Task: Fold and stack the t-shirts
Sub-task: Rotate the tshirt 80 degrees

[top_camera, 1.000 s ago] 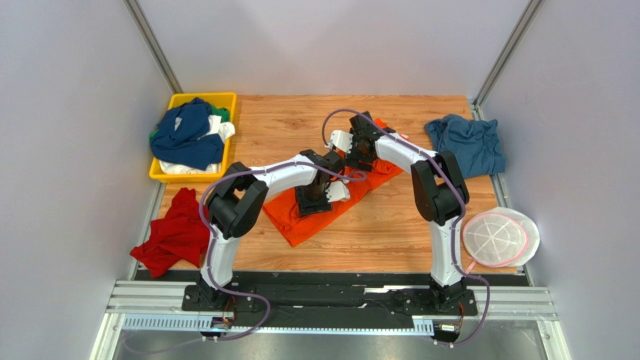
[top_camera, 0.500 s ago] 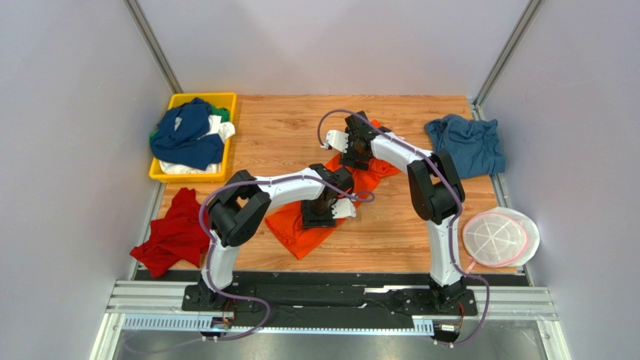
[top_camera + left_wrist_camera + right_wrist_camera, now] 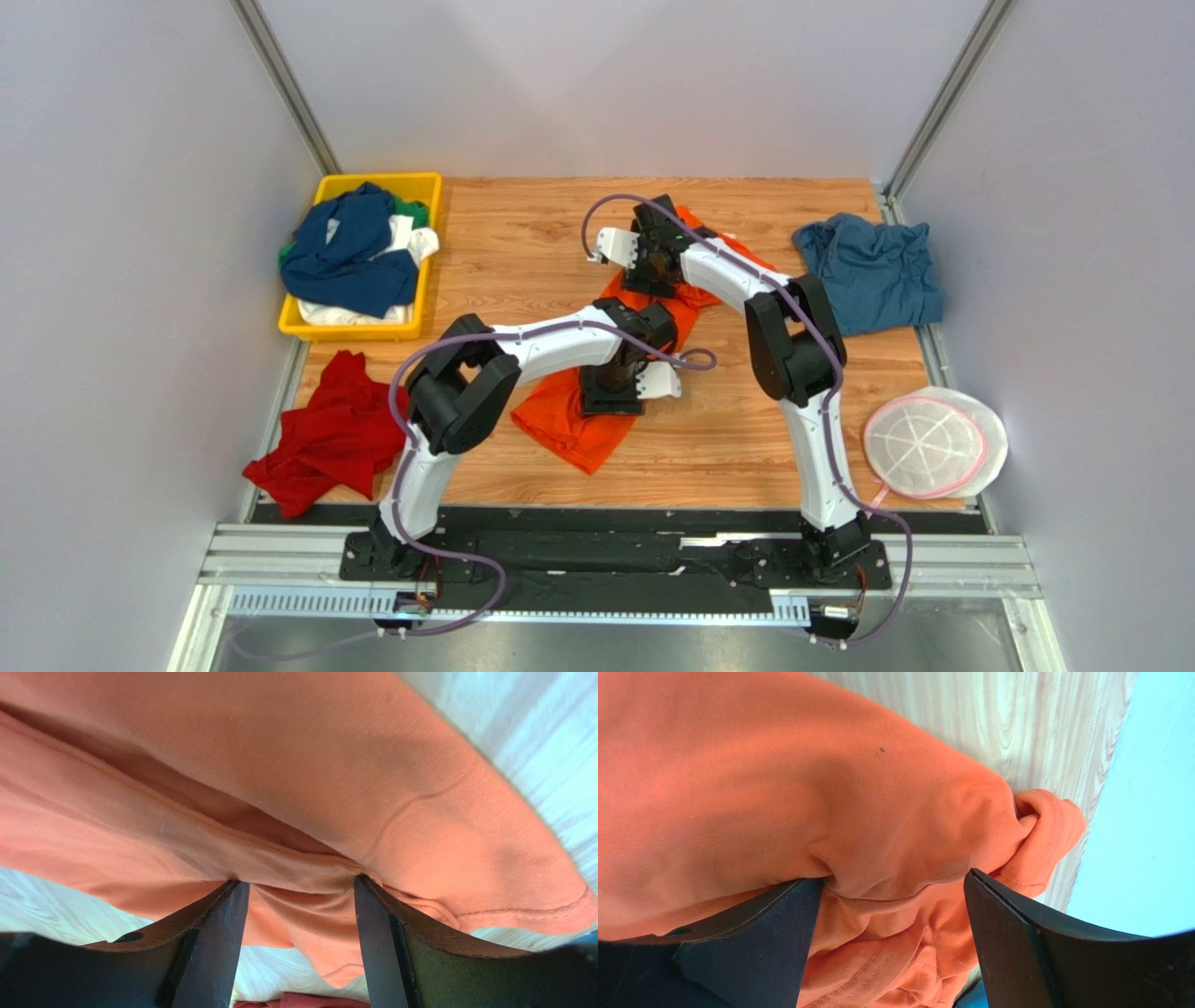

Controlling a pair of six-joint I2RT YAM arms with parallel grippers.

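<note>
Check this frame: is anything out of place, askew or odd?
The red t-shirt lies crumpled over the table's left edge, and the steel-blue t-shirt overhangs the right edge. The orange t-shirt is bunched in the left pincer and right pincer, not flat.

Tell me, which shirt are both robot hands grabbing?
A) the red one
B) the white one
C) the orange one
C: the orange t-shirt is bunched between the fingers of the left gripper and of the right gripper in the two wrist views.
</note>
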